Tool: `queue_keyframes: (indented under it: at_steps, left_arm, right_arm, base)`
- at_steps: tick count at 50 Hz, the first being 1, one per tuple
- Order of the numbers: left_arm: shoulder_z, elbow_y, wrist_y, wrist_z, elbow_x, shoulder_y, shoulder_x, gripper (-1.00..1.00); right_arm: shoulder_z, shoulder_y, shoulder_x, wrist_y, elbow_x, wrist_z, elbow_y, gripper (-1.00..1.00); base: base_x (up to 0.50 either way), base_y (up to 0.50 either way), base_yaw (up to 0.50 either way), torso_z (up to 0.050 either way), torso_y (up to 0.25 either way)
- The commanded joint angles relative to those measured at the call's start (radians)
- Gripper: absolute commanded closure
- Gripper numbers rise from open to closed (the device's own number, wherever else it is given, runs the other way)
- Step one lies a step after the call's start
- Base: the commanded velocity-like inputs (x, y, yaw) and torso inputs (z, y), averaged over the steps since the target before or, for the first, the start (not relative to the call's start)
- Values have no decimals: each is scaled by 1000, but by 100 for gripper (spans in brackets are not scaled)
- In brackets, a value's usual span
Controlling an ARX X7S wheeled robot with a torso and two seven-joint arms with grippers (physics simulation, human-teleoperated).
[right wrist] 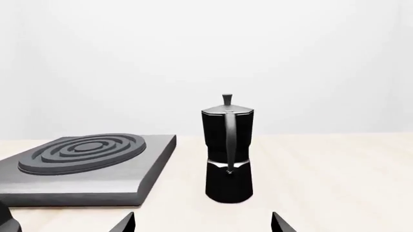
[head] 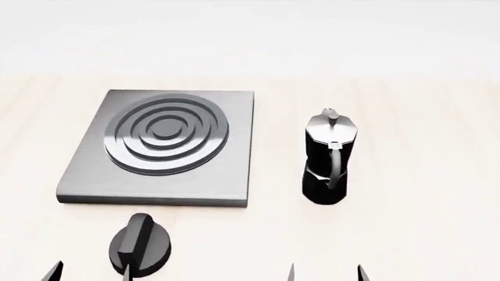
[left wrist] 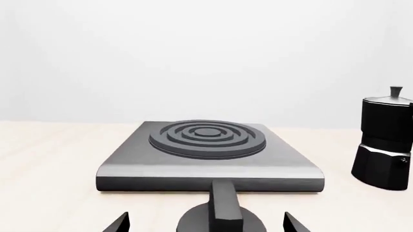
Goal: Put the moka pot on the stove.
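- All views: knob (head: 140, 244) at counter (head: 406, 222) near edge.
- moka pot (head: 326, 158) upright, beside stove (head: 160, 149), apart; bare counter around.
- left gripper (left wrist: 205, 223), right gripper (right wrist: 201, 223): jaws spread, holding nothing.

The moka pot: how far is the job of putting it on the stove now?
Nothing looks done yet. The moka pot stands upright on the table, to the right of the stove and apart from it; the burner rings are bare. In hand: the right gripper is open, empty, and faces the pot's handle. The left gripper is open near the knob. Left: grasp, lift, set on the burner.
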Motion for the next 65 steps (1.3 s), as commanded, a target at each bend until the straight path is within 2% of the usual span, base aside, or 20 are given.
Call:
queue_keyframes:
  at_steps: [1,59,65]
  left_arm:
    - [7,-1,1,-7,-3,-1,-4,-100]
    - [38,-3,9,-33,-19,-6,-23,-100]
    - [41,-3,9,-35,-20,-7,-25,-100]
  right_arm:
    - [-7,1,5,-6,-3,8,3,-100]
    - [-40,8,21,-37,58,-5,15,-100]
    - [-42,12,19,-72,58,-11,30,-100]
  base:
    - [0,0,0,0,0]
    - [0,177,0,0,0]
    - [260,0,0,0,0]
